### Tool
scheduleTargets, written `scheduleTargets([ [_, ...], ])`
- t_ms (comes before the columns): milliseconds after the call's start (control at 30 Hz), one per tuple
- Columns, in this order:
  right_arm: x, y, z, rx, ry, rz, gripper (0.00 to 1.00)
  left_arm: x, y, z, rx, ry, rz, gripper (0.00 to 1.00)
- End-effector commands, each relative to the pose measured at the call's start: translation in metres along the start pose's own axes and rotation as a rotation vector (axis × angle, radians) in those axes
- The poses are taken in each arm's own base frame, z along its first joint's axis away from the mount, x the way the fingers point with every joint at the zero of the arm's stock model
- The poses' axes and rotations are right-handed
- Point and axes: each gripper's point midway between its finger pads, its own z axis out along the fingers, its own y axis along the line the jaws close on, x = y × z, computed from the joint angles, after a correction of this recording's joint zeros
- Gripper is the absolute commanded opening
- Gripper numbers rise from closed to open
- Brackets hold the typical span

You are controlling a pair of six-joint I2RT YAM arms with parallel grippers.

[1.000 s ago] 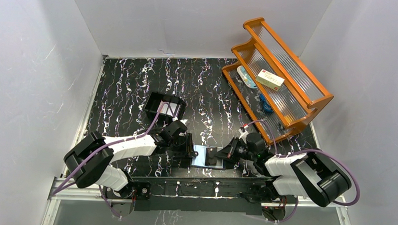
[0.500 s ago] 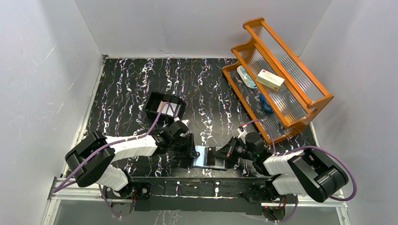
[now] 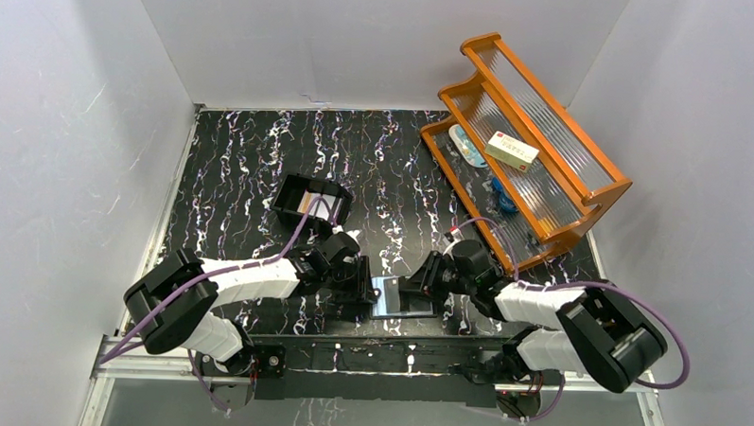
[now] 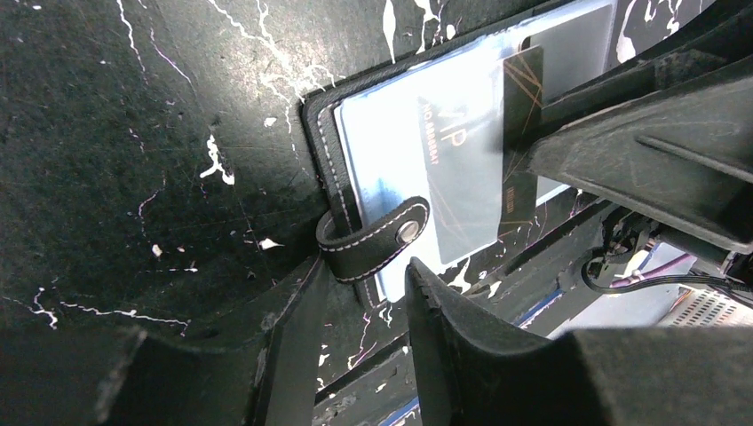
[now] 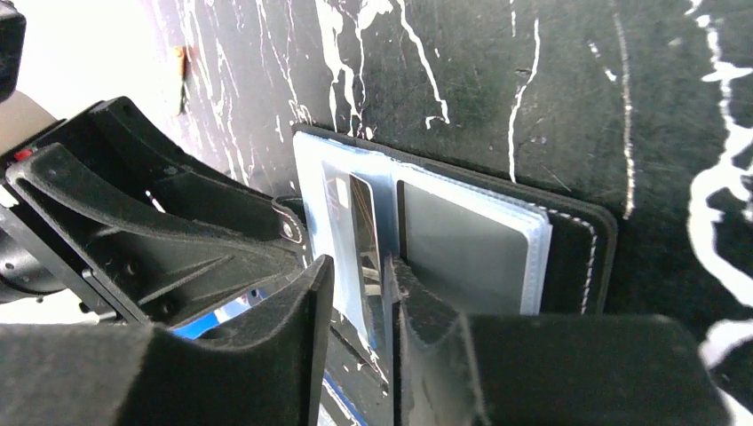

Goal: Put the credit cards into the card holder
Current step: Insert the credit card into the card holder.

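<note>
The left arm (image 3: 248, 277) and right arm (image 3: 531, 301) are stretched low and inward at the table's (image 3: 242, 161) near edge, where the card holder (image 3: 389, 296) is spread open between them. The left gripper (image 4: 366, 271) is set partly open at the snap tab (image 4: 382, 238). The right gripper (image 5: 360, 262) is parted narrowly, and a dark credit card (image 5: 364, 222) is seen between its jaws.

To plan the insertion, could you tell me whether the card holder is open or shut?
Open: card holder lies spread, snap tab unfastened.

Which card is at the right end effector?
The black card with gold lines: it lies partly slid into a clear sleeve of the open holder.
</note>
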Motion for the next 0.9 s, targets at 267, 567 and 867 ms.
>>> scheduleTargets([
  [267, -0.003, -0.008, -0.003, 0.136, -0.008, -0.035, 0.39, 0.001, -0.004, 0.0, 0.019, -0.003, 0.002, 0.36],
  [567, 0.001, 0.017, 0.015, 0.112, 0.015, -0.078, 0.39, 0.0, -0.009, 0.002, 0.038, -0.007, 0.009, 0.35],
  [867, -0.005, -0.002, 0.002, 0.301, 0.004, -0.094, 0.39, 0.001, -0.01, 0.001, 0.044, -0.012, 0.006, 0.31],
])
